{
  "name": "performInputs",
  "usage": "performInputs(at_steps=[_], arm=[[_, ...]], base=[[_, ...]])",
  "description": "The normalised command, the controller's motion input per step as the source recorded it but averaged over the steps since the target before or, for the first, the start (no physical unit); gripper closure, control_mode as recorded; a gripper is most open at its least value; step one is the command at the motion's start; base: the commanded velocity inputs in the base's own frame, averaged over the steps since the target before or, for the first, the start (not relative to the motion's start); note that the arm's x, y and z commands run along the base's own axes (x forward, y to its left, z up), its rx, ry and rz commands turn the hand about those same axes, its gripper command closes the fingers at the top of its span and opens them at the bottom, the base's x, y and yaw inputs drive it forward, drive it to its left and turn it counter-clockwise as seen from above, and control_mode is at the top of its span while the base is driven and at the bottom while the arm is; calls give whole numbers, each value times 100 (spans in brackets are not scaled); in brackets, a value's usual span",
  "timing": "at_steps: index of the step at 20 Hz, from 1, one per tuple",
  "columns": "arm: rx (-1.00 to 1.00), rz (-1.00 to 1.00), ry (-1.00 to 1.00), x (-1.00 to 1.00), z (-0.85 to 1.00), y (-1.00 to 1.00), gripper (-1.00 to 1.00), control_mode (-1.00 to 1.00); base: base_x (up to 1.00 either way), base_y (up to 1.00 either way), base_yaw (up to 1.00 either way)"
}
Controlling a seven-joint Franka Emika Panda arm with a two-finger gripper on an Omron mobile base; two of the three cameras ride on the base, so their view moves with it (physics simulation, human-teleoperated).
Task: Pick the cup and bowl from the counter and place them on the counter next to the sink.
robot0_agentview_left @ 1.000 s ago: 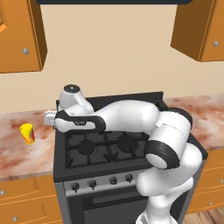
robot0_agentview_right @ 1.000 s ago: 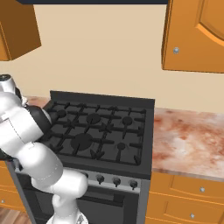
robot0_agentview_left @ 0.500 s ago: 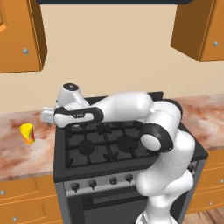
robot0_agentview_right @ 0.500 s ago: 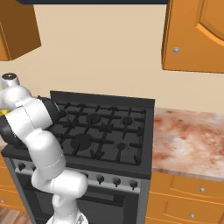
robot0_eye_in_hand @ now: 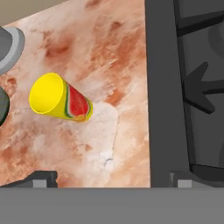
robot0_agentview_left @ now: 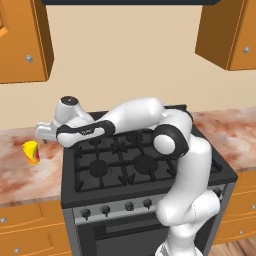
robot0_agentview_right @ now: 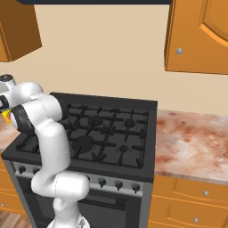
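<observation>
The cup (robot0_eye_in_hand: 61,99), yellow with a red watermelon pattern, stands on the marbled counter (robot0_eye_in_hand: 109,57) left of the stove. It sits up and to the left of the gap between my fingertips (robot0_eye_in_hand: 41,178). My gripper (robot0_eye_in_hand: 113,179) is open and holds nothing. From the left base view, the gripper (robot0_agentview_left: 43,133) hovers over the counter (robot0_agentview_left: 25,180) just right of and above the cup (robot0_agentview_left: 31,152), with the arm stretched left across the stove. A sliver of the cup (robot0_agentview_right: 6,116) peeks out behind the arm. The bowl is partly in view at the left edge of the hand view; the sink is out of view.
The black stove (robot0_agentview_left: 135,160) with raised grates lies right of the cup; its edge (robot0_eye_in_hand: 166,87) runs beside the gripper. A grey round object (robot0_eye_in_hand: 8,48) and a dark one (robot0_eye_in_hand: 1,107) sit near the cup. Orange cabinets (robot0_agentview_left: 22,40) hang above.
The arm has reached further left, carrying the hand off the stove's left edge and out over the counter near the cup. The jaws stayed open.
</observation>
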Motion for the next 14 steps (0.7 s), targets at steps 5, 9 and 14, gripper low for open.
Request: performInputs(at_steps=[5, 9, 14], arm=[[0, 0, 0, 0, 29, 33, -100, -100], [0, 0, 0, 8, 22, 11, -100, -100], [-1, 0, 0, 9, 4, 0, -100, -100]], base=[[0, 0, 0], [0, 0, 0], [0, 0, 0]])
